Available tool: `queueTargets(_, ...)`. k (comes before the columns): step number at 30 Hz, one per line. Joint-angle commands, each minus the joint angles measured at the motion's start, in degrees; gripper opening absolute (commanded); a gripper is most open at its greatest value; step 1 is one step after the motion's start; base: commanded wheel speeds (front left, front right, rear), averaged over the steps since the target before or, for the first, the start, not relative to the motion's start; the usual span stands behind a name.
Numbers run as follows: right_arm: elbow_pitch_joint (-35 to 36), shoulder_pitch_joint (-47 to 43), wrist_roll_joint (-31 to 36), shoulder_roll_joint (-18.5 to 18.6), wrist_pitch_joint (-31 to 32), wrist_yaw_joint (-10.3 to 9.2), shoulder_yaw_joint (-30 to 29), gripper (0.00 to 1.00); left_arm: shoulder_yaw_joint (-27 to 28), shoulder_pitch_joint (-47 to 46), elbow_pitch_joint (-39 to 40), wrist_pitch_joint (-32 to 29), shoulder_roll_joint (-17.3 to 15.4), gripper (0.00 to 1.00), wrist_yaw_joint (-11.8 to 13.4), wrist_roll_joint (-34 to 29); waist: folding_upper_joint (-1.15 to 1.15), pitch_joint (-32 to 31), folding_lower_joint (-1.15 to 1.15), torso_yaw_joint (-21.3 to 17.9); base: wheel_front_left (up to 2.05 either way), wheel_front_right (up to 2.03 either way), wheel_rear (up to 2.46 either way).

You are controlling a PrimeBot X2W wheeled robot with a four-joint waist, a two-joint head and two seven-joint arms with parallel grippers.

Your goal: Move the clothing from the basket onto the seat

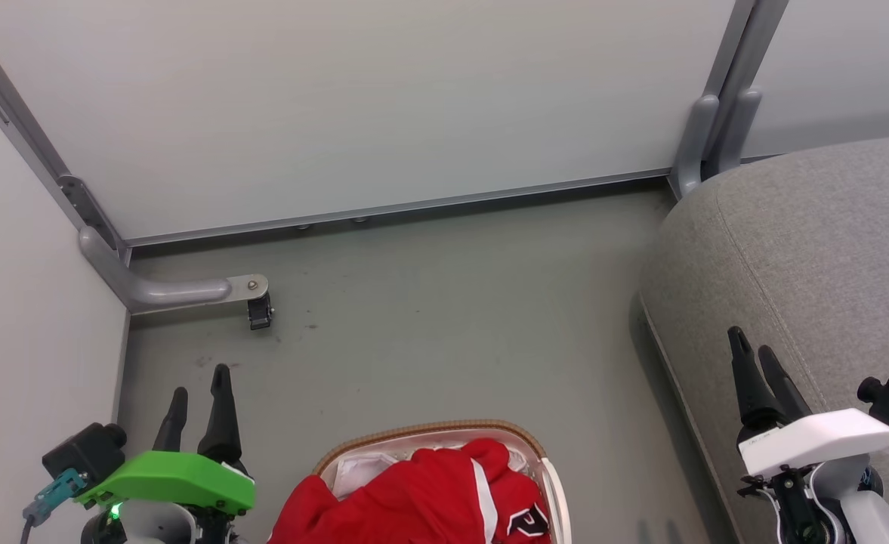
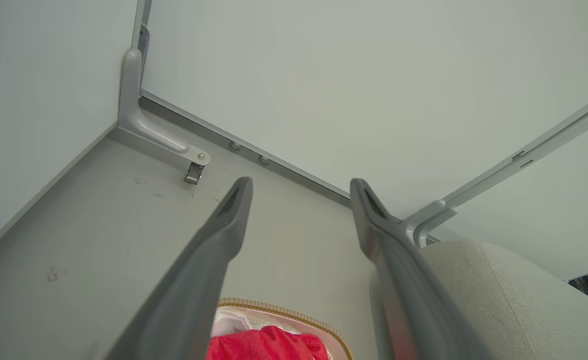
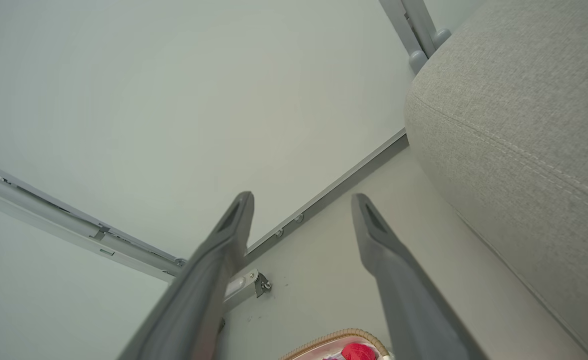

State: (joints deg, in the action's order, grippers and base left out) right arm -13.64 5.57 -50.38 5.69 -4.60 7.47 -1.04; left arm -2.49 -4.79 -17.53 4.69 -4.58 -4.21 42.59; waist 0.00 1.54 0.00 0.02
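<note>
Red clothing (image 1: 429, 495) with a white stripe and a black-and-white emblem is heaped in the white basket (image 1: 429, 432) with a tan woven rim, at the bottom centre of the head view. The clothing (image 2: 266, 345) and basket rim (image 2: 284, 310) also show low in the left wrist view, and the basket rim (image 3: 333, 339) in the right wrist view. The grey seat (image 1: 814, 264) stands to the right. My left gripper (image 1: 201, 381) is open, left of the basket. My right gripper (image 1: 750, 344) hovers open over the seat's edge. Both are empty.
White partition walls with grey metal frames close off the back and left. A grey bracket foot with a small caster (image 1: 259, 311) juts onto the floor at the left. A grey post (image 1: 705, 136) stands beside the seat. Grey floor (image 1: 444, 317) lies between walls, basket and seat.
</note>
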Motion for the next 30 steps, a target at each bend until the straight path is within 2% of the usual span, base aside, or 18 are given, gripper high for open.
queueTargets(1, 0.6, 1.1, 2.1, 0.7, -0.7, 0.02, 0.3, 1.0, -0.8, -1.1, 0.3, 0.6, -0.8, 1.0, 0.7, -2.2, 0.0, 0.1, 0.0, 0.0, 0.0, 0.0, 0.0)
queueTargets(14, -0.7, 0.8, 11.6, 1.4, -2.8, 0.02, 1.9, 1.0, -5.4, -0.8, -0.2, 2.7, -2.9, 1.0, 3.7, -10.7, 0.0, 0.5, 0.0, 0.1, 0.0, 0.0, 0.0)
queueTargets(30, -1.8, -0.2, 21.6, 1.5, -5.3, 0.02, 2.8, 1.0, -7.8, 1.0, 0.2, 5.2, -3.4, 1.0, 5.7, -19.1, 0.0, 0.2, 0.0, 0.3, 0.0, 0.0, 0.0)
